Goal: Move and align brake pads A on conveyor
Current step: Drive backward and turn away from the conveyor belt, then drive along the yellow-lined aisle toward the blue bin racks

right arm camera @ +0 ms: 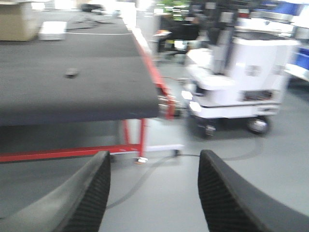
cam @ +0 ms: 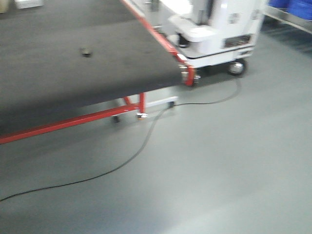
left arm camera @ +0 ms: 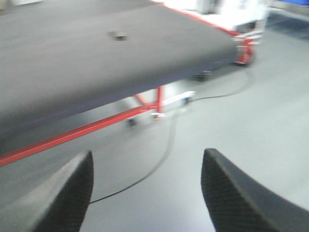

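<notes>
The conveyor (cam: 58,78) is a wide dark charcoal belt with a red edge, filling the upper left of the front view; it also shows as the conveyor (left arm camera: 96,63) and the conveyor (right arm camera: 72,92). A small dark object (cam: 86,51) lies on the belt, too blurred to tell if it is one of the brake pads A. My left gripper (left arm camera: 147,157) is open over the grey floor, short of the belt. My right gripper (right arm camera: 154,157) is open too, nothing between its fingers, also over the floor.
The belt rests on a red frame (cam: 73,121) with castors. A black cable (cam: 146,139) snakes over the grey floor. A white wheeled machine (cam: 219,34) stands past the belt's end. A cardboard box (right arm camera: 17,21) sits at the belt's far side.
</notes>
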Robot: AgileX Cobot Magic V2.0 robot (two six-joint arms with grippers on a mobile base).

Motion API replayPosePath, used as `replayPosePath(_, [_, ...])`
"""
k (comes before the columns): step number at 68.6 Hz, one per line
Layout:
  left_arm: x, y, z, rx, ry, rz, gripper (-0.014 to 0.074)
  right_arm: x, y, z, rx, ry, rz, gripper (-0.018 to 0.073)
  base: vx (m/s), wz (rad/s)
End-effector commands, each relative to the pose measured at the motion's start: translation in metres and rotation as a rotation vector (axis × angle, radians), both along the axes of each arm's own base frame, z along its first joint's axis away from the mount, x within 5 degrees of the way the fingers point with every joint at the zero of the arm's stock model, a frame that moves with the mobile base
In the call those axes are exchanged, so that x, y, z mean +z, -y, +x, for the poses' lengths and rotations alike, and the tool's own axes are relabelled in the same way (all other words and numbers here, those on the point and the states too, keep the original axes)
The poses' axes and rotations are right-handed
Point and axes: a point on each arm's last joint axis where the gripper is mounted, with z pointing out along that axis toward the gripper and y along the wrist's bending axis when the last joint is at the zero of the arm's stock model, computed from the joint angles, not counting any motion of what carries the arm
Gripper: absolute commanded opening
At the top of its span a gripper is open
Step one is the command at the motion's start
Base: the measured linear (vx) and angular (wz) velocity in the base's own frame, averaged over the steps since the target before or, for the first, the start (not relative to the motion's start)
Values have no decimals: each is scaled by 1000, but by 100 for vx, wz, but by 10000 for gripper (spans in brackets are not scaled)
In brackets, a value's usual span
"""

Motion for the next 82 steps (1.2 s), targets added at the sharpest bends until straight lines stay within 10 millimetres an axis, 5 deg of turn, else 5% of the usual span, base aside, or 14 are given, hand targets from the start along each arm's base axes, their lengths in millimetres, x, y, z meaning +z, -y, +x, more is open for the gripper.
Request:
replayPosePath(1, [14, 0, 2, 3, 89, -17, 450, 15, 0, 0, -7, 89, 9, 400, -21, -92])
replayPosePath(82, [14, 0, 2, 3, 89, -17, 450, 15, 0, 0, -7, 89, 9, 400, -9, -79])
